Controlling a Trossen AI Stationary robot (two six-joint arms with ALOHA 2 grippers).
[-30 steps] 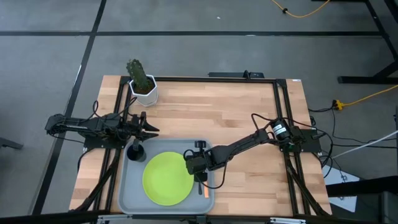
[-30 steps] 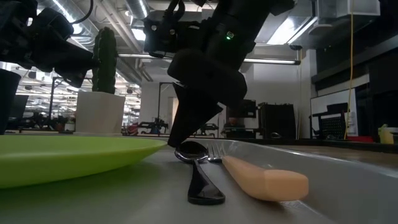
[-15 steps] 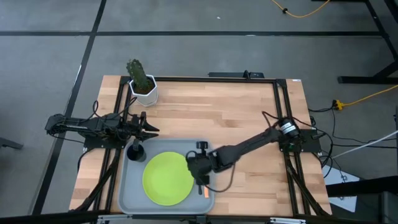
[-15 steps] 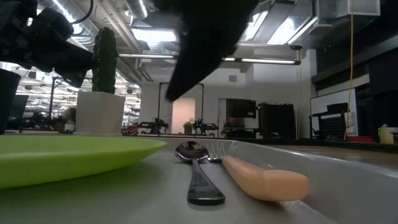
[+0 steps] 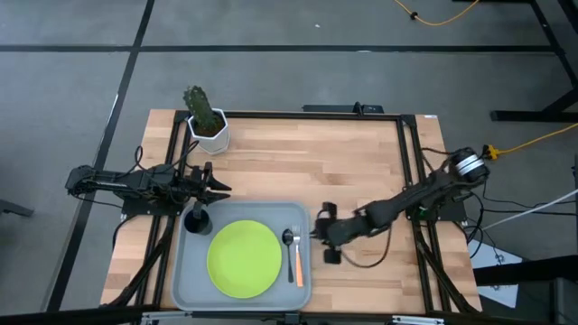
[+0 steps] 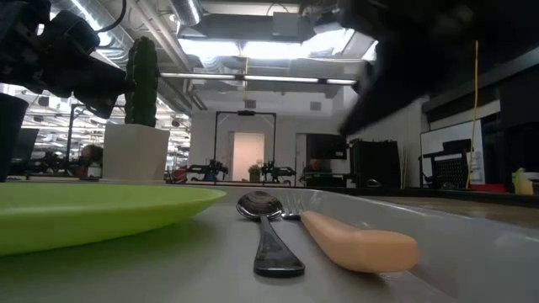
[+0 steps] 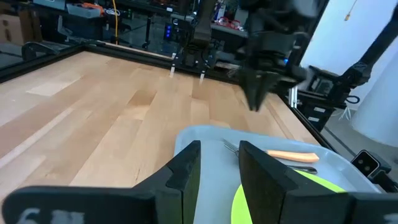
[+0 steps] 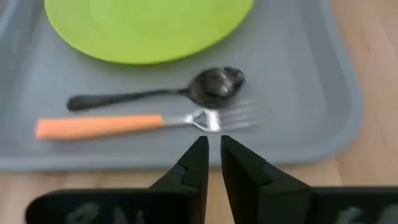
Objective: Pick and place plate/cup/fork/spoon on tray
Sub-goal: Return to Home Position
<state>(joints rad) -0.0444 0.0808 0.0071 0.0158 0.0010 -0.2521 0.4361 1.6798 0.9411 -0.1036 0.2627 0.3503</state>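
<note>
**Tableware lying on the tray, both grippers empty**

At far left, the left gripper point(image 5: 217, 187) is hovering over the bench point(image 5: 298, 162), fingers parted, grasping nothing. Just beside it the cup point(image 5: 195, 219) is standing in a corner of the tray point(image 5: 185, 293); it is probably light and rigid, best pinched across its wall. The plate point(image 5: 244, 260) is lying mid-tray (stiff, its rim the only purchase). The spoon point(image 5: 288, 240) and fork point(image 5: 296, 264) are lying side by side, thin and likely slippery; whether they are touching is unclear. Just right of the tray, the right gripper point(image 5: 322, 233) is hanging nearly clenched, empty.
</note>
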